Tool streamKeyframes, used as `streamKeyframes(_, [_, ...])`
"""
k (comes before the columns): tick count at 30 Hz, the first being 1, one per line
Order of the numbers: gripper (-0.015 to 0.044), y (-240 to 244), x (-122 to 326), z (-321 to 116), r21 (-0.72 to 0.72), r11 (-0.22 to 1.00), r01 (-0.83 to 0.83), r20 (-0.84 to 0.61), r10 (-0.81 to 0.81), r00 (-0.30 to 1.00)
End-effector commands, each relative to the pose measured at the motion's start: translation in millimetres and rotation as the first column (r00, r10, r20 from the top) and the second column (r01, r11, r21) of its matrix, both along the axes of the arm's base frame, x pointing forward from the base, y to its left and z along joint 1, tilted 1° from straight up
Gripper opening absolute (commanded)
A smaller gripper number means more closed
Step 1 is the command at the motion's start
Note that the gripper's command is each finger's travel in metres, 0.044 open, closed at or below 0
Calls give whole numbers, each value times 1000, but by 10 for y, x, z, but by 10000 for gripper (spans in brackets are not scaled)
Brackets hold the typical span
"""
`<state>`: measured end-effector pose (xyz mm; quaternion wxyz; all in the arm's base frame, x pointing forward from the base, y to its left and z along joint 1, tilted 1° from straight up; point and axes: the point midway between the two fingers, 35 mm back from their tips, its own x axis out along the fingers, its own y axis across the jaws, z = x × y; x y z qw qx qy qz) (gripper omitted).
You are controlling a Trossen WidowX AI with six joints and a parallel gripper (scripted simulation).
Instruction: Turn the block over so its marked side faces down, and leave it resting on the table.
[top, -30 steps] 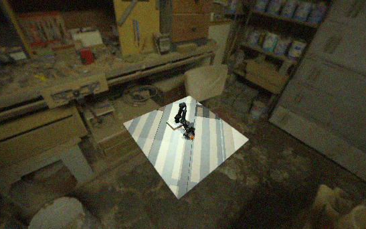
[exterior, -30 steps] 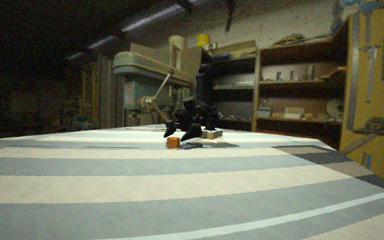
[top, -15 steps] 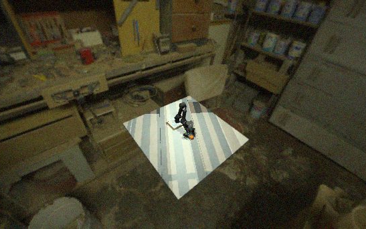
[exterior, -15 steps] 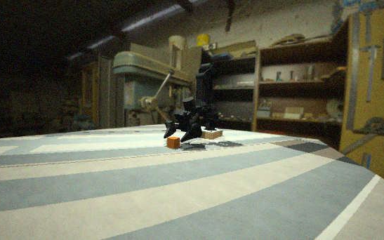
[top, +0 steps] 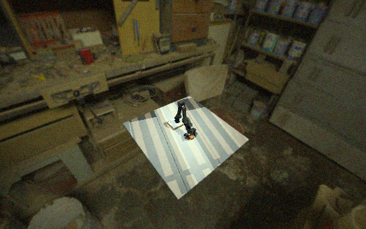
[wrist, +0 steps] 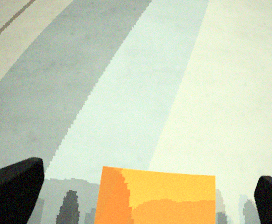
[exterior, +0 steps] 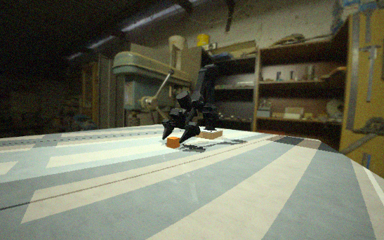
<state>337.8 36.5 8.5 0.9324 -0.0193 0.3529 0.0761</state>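
The orange block (top: 191, 137) (exterior: 173, 142) (wrist: 169, 200) rests flat on the striped table (top: 166, 161) (exterior: 224, 196) (wrist: 112, 100). No dark mark shows on the faces in view; the underside and the faces turned away are hidden. My gripper (top: 190, 135) (exterior: 173, 140) (wrist: 153, 181) is open wide and empty. Its fingers stand low on either side of the block, with a gap on each side in the wrist view, where the block's lower part is cut off by the frame's bottom edge.
A shallow wooden box with a pale top (top: 174, 124) (exterior: 210, 135) lies near the arm's base, behind the gripper in the exterior view. The arm casts shadows on the table. Workbenches and shelves stand beyond the table's edges.
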Motion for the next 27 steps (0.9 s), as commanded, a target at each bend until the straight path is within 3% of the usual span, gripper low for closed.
streamKeyframes(1, [440,-24,-76,624,-45,999,-7,-196,-2,981])
streamKeyframes(8, [440,-45,-311,703,-59,998,-15,-313,-4,950])
streamKeyframes(27, [440,-44,-305,706,-59,998,-15,-318,-5,948])
